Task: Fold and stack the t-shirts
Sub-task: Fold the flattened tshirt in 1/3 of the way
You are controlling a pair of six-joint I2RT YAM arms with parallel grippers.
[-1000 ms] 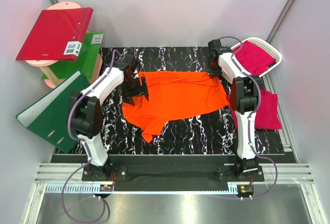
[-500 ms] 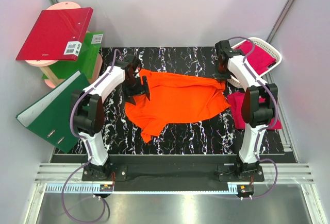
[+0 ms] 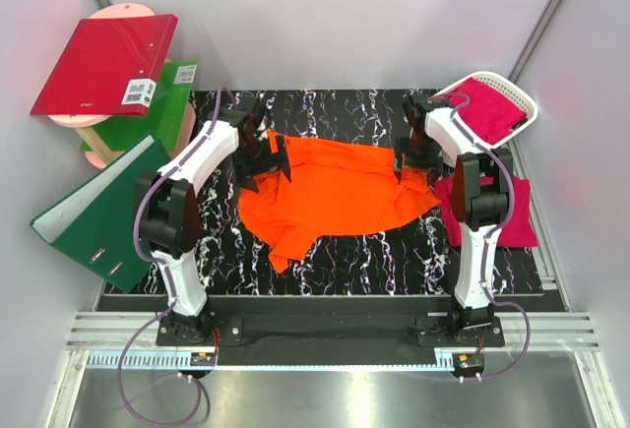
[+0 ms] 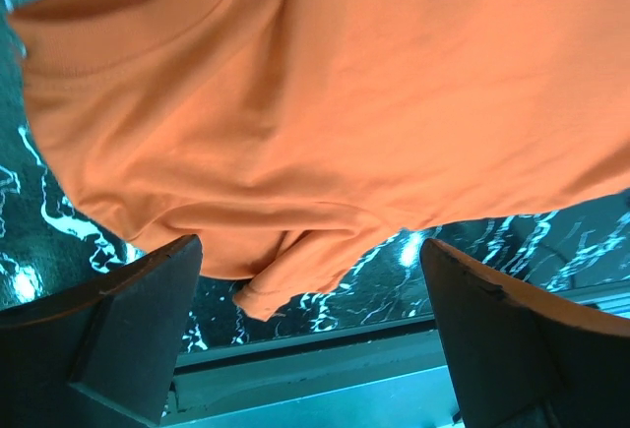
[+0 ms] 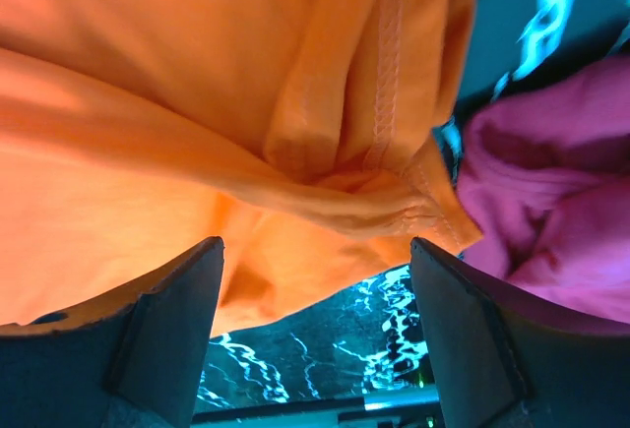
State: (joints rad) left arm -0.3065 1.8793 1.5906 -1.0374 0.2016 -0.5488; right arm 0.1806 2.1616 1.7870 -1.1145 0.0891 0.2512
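Note:
The orange t-shirt [image 3: 335, 192] lies spread and rumpled across the black marbled table [image 3: 394, 261]. My left gripper [image 3: 264, 157] hovers over its left edge, open and holding nothing. In the left wrist view the orange cloth [image 4: 295, 103] fills the view beyond the wide-apart left gripper [image 4: 310, 256]. My right gripper [image 3: 411, 164] is over the shirt's bunched right edge, also open. The right wrist view shows the folded orange hem [image 5: 384, 152] past the empty right gripper [image 5: 315, 251], with a magenta t-shirt [image 5: 551, 202] beside it. That magenta shirt [image 3: 512, 212] lies at the table's right. Another magenta shirt [image 3: 487, 108] fills the basket.
The white lattice basket [image 3: 524, 103] stands at the back right corner. A red binder [image 3: 103, 64] rests on a green binder [image 3: 148, 108] and a pink stand [image 3: 98, 143] at the back left. Another green binder [image 3: 98, 212] leans off the table's left edge.
My right gripper came forward from the back right corner, then opened and let go of the orange shirt's right edge. My left gripper opened wider over the left edge.

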